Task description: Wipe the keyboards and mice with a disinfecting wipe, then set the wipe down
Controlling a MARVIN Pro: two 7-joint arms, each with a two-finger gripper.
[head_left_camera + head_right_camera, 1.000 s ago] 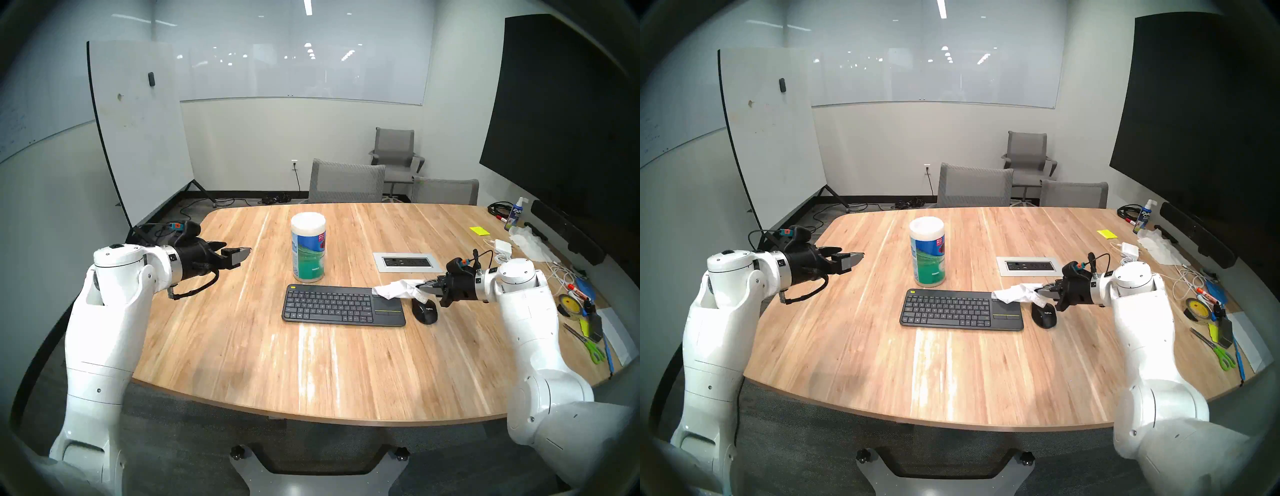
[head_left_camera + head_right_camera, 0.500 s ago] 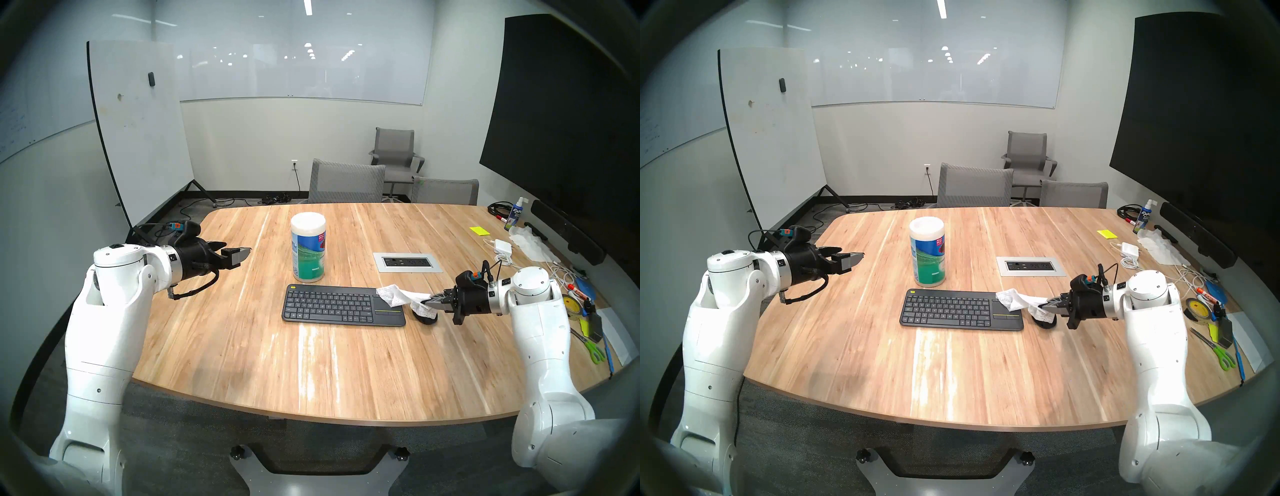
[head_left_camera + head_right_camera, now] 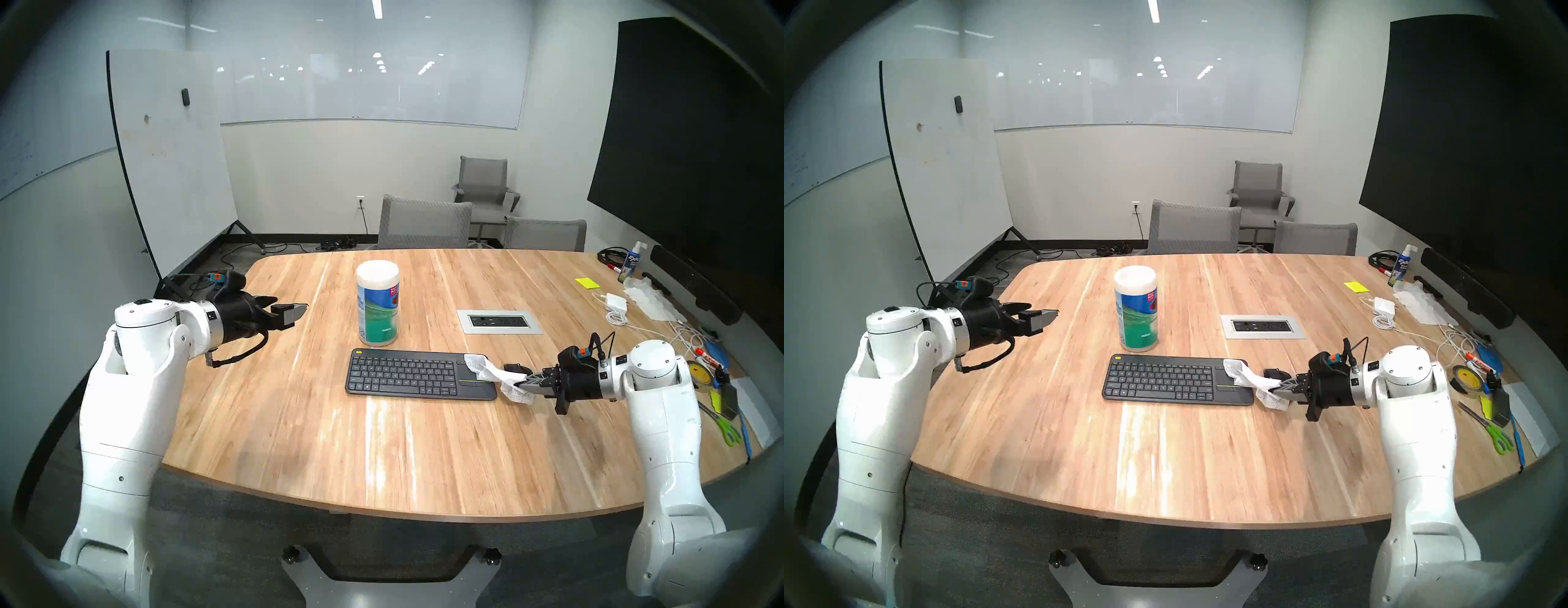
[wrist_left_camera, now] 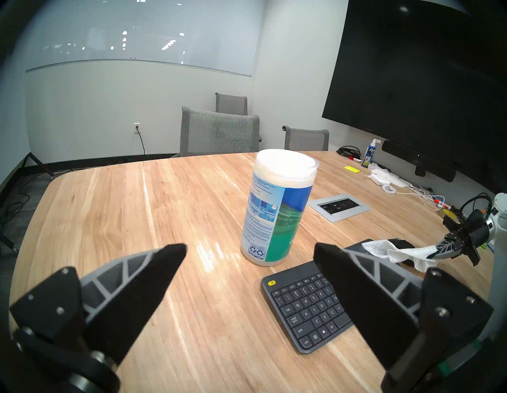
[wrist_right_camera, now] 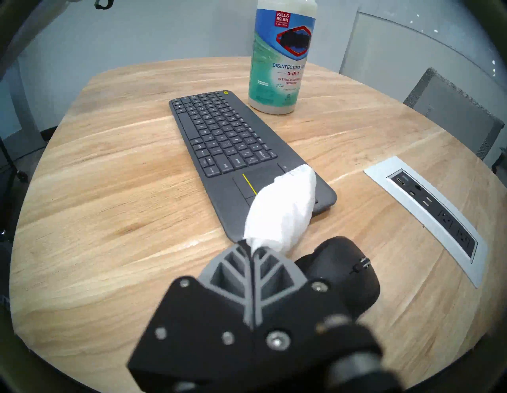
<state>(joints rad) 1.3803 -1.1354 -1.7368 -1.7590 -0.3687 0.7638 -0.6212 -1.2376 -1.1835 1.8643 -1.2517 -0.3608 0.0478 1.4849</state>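
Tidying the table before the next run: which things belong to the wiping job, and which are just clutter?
Job: keyboard, mouse, disinfecting wipe pinched in the right gripper, wipes canister.

Clutter: scissors, tape roll, charger, spray bottle, sticky notes.

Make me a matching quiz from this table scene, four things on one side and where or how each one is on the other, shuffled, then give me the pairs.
Things:
1. wipe
2. canister
3. left gripper
4. mouse

States:
A. open, holding nothing
B. stands upright behind the keyboard's left end
C. pinched in the shut right gripper, its free end draped on the touchpad
D. lies on the table just past the keyboard's touchpad end

Pairs: 1-C, 2-B, 3-A, 4-D
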